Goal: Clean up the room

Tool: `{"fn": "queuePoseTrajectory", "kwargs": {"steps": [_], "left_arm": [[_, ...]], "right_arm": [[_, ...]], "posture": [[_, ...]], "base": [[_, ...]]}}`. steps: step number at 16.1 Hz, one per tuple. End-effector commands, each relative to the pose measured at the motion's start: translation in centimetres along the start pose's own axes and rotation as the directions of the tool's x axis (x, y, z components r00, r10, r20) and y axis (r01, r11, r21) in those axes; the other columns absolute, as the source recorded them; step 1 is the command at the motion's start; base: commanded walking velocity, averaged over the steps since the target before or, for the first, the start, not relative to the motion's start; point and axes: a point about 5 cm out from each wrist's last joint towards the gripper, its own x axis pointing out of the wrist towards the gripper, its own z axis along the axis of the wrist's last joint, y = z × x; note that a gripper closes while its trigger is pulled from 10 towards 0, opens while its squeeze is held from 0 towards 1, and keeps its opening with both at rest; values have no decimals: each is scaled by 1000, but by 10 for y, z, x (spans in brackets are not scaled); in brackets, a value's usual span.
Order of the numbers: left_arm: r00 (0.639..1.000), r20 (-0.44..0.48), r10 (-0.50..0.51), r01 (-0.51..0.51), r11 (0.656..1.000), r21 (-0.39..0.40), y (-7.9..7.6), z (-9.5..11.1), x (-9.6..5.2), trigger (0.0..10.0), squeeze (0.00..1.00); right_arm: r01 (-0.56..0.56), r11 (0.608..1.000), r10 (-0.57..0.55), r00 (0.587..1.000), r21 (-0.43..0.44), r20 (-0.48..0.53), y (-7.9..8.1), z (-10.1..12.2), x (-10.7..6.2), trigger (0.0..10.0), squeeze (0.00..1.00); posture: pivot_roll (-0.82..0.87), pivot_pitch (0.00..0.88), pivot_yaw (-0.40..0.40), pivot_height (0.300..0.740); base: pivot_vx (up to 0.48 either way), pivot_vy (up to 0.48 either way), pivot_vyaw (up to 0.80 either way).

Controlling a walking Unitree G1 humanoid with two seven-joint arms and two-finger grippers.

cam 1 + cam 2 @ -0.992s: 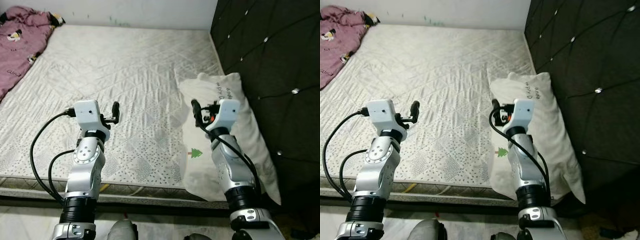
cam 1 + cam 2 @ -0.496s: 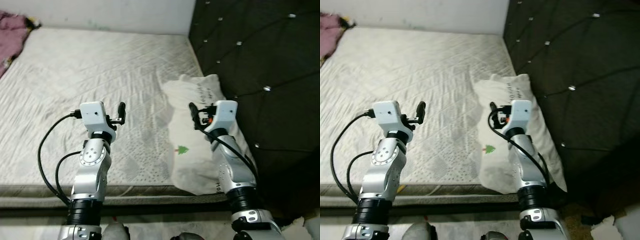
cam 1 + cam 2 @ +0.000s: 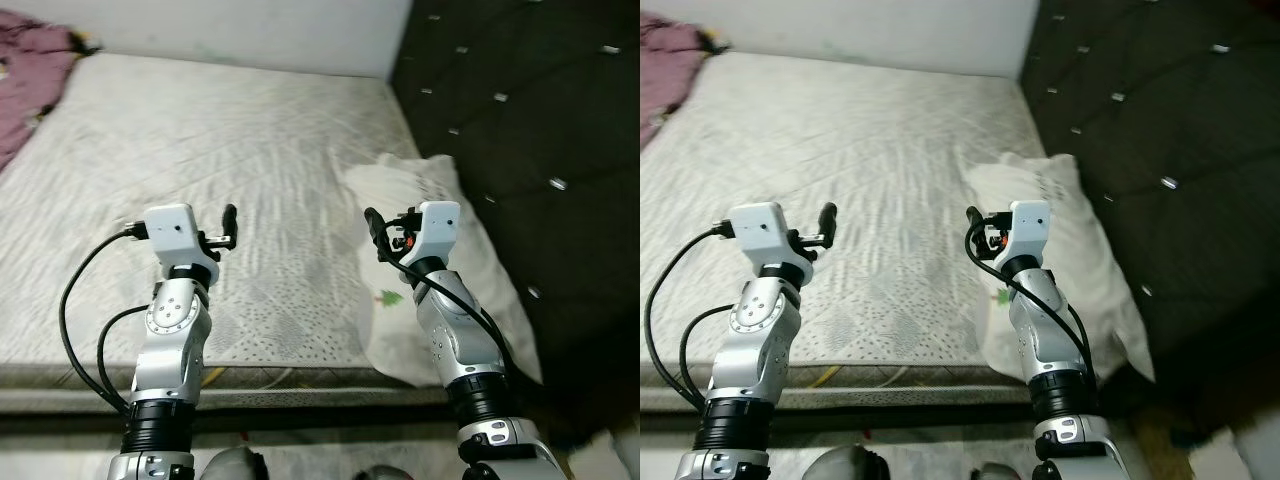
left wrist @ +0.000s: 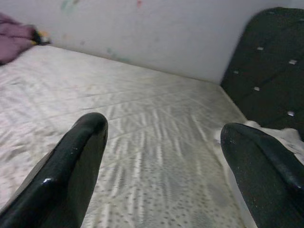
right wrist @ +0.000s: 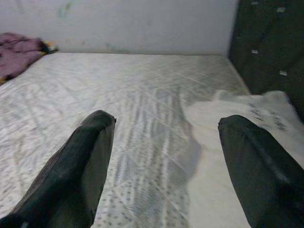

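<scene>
A white pillow [image 3: 420, 180] with a small green tree print lies on the right side of the quilted mattress [image 3: 200, 130], against the dark headboard. A purple garment [image 3: 25, 70] lies crumpled at the far left corner of the bed. My left gripper [image 3: 228, 228] is raised over the near part of the mattress, open and holding nothing. My right gripper [image 3: 375, 232] hovers at the pillow's left edge, also open. In the right wrist view the pillow [image 5: 237, 118] lies ahead beyond one finger, and the purple garment [image 5: 19, 52] lies far off.
A black tufted headboard [image 3: 530, 100] runs along the right of the bed, and a pale wall [image 3: 250, 25] stands behind it. The mattress's near edge [image 3: 280, 375] runs just in front of me. A pale scrap [image 3: 615, 455] lies on the floor at the lower right.
The whole picture has swung sideways and back, so the camera has moved. Both arms keep the same raised pose and both grippers stay open.
</scene>
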Motion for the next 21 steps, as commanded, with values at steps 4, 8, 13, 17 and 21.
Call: {"fn": "queuePoseTrajectory", "kwargs": {"steps": [4, 8, 13, 17, 21], "left_arm": [[1000, 7, -25, 25, 1000, -11, -10, 1, 2, 10000, 0], [1000, 3, -30, 30, 999, -14, -12, 0, 1, 10000, 0], [1000, 4, -31, 31, 999, -17, -13, -1, 1, 10000, 0], [999, 2, -33, 33, 999, -20, -13, -1, 1, 10000, 0], [999, 3, -33, 33, 999, -22, -14, -1, 2, 10000, 0]], "right_arm": [[0, 1000, 0, 1000, -2, -9, -5, 3, 1, 10000, 0], [-12, 1000, 11, 1000, -3, -20, -5, 0, 0, 10000, 0], [-30, 1000, 30, 999, -5, -32, -3, -1, 1, 10000, 0], [-35, 999, 35, 999, 0, -38, -3, -2, 1, 10000, 0], [-34, 999, 34, 999, 1, -40, -4, -2, 1, 10000, 0]], "posture": [[40, 0, -85, 740], [39, 0, -87, 740], [41, 0, -90, 740], [39, 0, -94, 740], [35, 0, -94, 740]], "base": [[0, 337, -139], [0, 337, 0], [0, 382, 0], [0, 471, 0], [0, 480, 0]]}}
